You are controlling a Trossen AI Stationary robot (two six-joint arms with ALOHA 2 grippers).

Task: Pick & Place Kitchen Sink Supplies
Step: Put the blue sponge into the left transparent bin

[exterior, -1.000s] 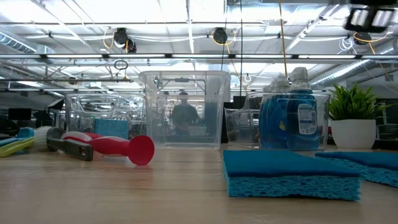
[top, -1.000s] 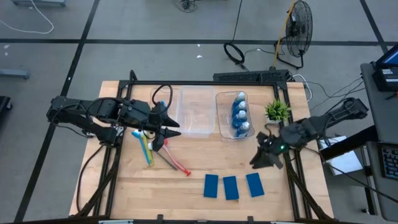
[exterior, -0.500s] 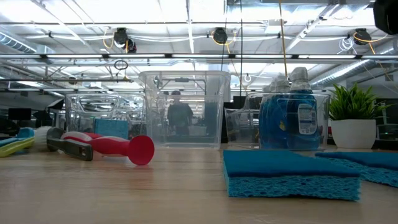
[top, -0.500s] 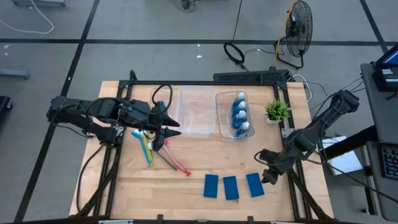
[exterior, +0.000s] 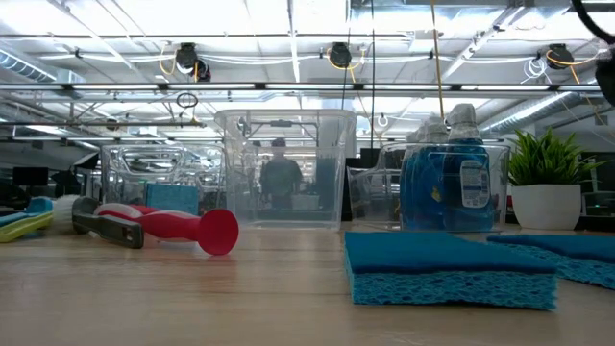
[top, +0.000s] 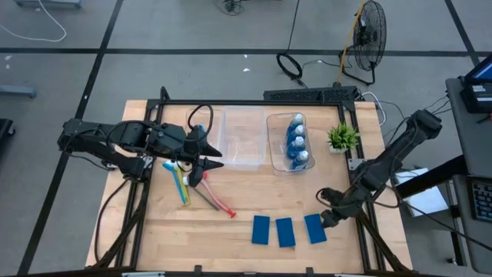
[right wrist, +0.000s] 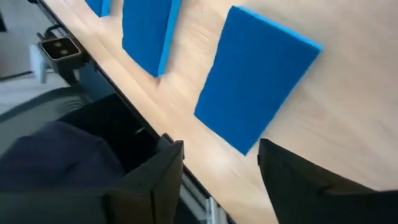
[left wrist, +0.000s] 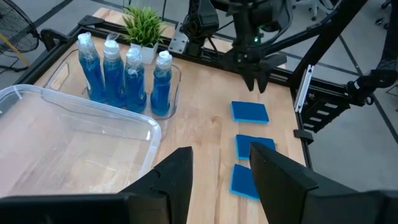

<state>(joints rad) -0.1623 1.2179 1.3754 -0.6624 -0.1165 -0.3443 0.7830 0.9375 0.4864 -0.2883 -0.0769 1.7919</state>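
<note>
Lower right in the high view, the right claw [top: 326, 218] hangs with fingers apart, empty, just beside the rightmost sponge [top: 314, 228] of three on the table [top: 154, 231]. The left claw [top: 201, 163], also open, hovers above the brushes [top: 188, 188].

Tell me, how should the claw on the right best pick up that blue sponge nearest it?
Probably from straight above, pinching its two long edges. The sponge lies flat on the table, apart from its neighbour, and its short width suits the open right claw.
</note>
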